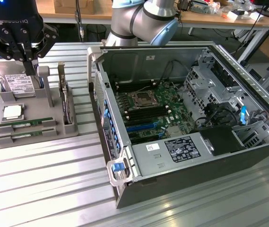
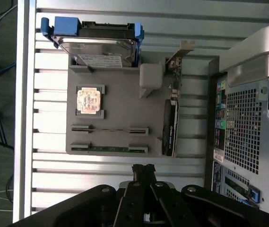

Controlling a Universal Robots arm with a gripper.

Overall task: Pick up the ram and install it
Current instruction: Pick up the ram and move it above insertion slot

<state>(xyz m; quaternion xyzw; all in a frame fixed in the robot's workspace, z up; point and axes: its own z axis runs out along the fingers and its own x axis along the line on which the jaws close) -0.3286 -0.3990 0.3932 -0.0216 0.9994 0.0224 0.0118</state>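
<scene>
Two ram sticks lie side by side in slots of a grey holder tray (image 1: pixel 37 111), (image 2: pixel 120 109): one ram (image 1: pixel 25 124), (image 2: pixel 109 129) and a second ram (image 1: pixel 24 134), (image 2: pixel 108 149). Both are thin green boards. My gripper (image 1: pixel 29 66), (image 2: pixel 143 169) hangs well above the tray, over its hard drive end in the exterior view. Its fingers are shut together and hold nothing. In the wrist view the fingertips (image 2: pixel 149 168) appear just off the tray's edge nearest the ram sticks.
The tray also holds a square silver processor (image 1: pixel 12 112), (image 2: pixel 88 100), a hard drive (image 1: pixel 18 82), (image 2: pixel 99 45) and an upright expansion card (image 1: pixel 65 101), (image 2: pixel 171 127). An open computer case (image 1: pixel 181 163) with its motherboard (image 1: pixel 148 109) lies on the exterior view's right, on a ribbed metal table (image 1: pixel 44 184).
</scene>
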